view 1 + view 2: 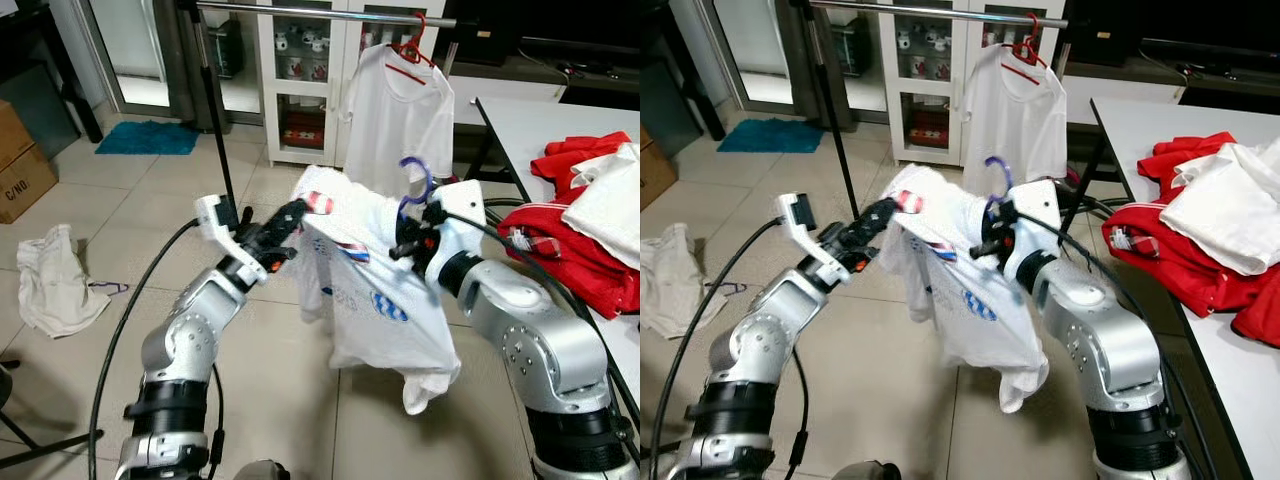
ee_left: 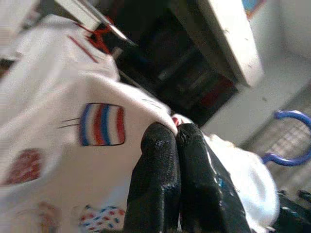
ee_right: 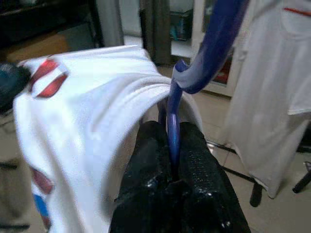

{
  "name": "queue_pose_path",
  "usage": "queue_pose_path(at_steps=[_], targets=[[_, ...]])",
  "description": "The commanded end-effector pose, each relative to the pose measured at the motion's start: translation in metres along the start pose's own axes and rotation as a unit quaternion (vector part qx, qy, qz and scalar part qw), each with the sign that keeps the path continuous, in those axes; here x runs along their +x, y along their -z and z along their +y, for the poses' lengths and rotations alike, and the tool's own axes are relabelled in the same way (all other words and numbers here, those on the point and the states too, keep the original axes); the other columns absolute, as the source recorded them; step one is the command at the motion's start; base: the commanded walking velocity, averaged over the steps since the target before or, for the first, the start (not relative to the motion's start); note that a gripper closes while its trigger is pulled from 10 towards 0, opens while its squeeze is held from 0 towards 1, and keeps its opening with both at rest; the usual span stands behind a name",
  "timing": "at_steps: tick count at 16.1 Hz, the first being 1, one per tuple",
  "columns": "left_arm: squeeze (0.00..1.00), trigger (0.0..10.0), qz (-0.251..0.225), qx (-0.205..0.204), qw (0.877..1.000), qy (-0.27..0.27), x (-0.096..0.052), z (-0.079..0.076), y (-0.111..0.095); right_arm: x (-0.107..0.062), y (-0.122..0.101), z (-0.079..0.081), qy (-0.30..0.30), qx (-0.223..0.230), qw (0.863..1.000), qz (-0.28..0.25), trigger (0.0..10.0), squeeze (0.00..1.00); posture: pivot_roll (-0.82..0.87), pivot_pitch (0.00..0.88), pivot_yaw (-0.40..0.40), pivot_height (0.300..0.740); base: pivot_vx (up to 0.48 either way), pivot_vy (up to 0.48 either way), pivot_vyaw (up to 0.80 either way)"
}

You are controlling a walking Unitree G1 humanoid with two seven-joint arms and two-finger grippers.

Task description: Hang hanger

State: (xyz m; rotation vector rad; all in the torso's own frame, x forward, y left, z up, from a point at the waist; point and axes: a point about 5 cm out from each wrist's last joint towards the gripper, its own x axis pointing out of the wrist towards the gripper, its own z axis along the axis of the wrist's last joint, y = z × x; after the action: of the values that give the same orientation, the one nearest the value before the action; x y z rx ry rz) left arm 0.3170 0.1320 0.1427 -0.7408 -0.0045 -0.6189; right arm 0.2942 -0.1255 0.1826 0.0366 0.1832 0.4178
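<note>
A white T-shirt (image 1: 372, 292) with red and blue prints hangs on a purple hanger (image 1: 420, 176) held up between my two arms. My right gripper (image 3: 170, 131) is shut on the hanger's neck just below the hook, at the shirt's collar. My left gripper (image 2: 175, 132) is shut on the shirt's fabric at its shoulder, to the left of the hook. Behind and above runs a metal clothes rail (image 1: 320, 10). A plain white shirt (image 1: 400, 115) on a red hanger (image 1: 412, 50) hangs from it.
The rack's dark upright pole (image 1: 215, 120) stands behind my left gripper. A white table (image 1: 520, 120) on the right carries red and white clothes (image 1: 585, 225). A white cloth (image 1: 50, 280) lies on the tiled floor at left. A white cabinet (image 1: 300, 90) stands behind the rail.
</note>
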Motion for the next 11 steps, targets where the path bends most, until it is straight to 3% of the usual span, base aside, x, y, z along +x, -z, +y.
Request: queue_pose_path(at_steps=[1,7,11], targets=[[0.0,0.0,-0.033,0.016,0.999,-0.027,-0.007,0.002,-0.011,-0.002,-0.007,-0.016,0.054,0.006,0.998,-0.019,10.0,0.0,0.03,0.0,0.019,0.74,0.0,0.0,0.0],[0.0,0.0,-0.063,0.053,0.985,-0.152,-0.025,0.026,-0.011,-0.004,-0.021,-0.043,0.132,0.03,0.989,-0.058,10.0,0.0,0.04,0.0,0.005,0.74,0.0,0.0,0.0],[0.0,0.0,-0.027,0.08,0.985,-0.153,-0.022,0.02,0.006,0.0,-0.029,-0.039,0.125,0.039,0.988,-0.08,10.0,0.0,0.04,0.0,-0.001,0.74,0.0,0.0,0.0]])
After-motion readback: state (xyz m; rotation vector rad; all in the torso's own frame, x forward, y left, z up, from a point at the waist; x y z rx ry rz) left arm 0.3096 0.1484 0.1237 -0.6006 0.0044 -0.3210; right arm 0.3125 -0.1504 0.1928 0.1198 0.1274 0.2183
